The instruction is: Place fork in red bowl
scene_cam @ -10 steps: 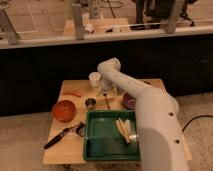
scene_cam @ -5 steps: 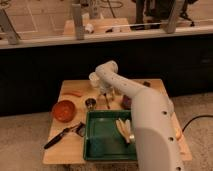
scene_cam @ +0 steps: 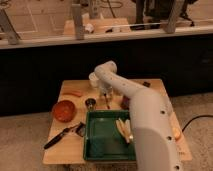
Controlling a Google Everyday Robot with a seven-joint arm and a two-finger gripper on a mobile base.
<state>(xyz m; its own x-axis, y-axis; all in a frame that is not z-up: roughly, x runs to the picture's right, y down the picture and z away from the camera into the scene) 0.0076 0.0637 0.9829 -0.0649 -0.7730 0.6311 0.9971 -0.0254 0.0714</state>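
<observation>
The red bowl [scene_cam: 64, 110] sits on the left of the wooden table [scene_cam: 67, 152], round and orange-red with a darker inside. My gripper [scene_cam: 106, 96] points down over the middle of the table, just right of a small metal cup [scene_cam: 91, 103] and well right of the red bowl. A thin dark sliver, likely the fork [scene_cam: 107, 104], shows right below the gripper, above the tray's far rim. I cannot tell whether it is held. My white arm covers much of the table's right side.
A green tray [scene_cam: 102, 142] holding pale pieces fills the front middle. A black-handled utensil [scene_cam: 61, 137] lies at the front left. An orange item [scene_cam: 75, 93] lies at the back left. A purple bowl [scene_cam: 124, 102] peeks out behind the arm. A white cup [scene_cam: 93, 79] stands at the back.
The upper arm swung slightly left. The gripper stays over the table's middle near the metal cup. The bowls and the tray have not moved.
</observation>
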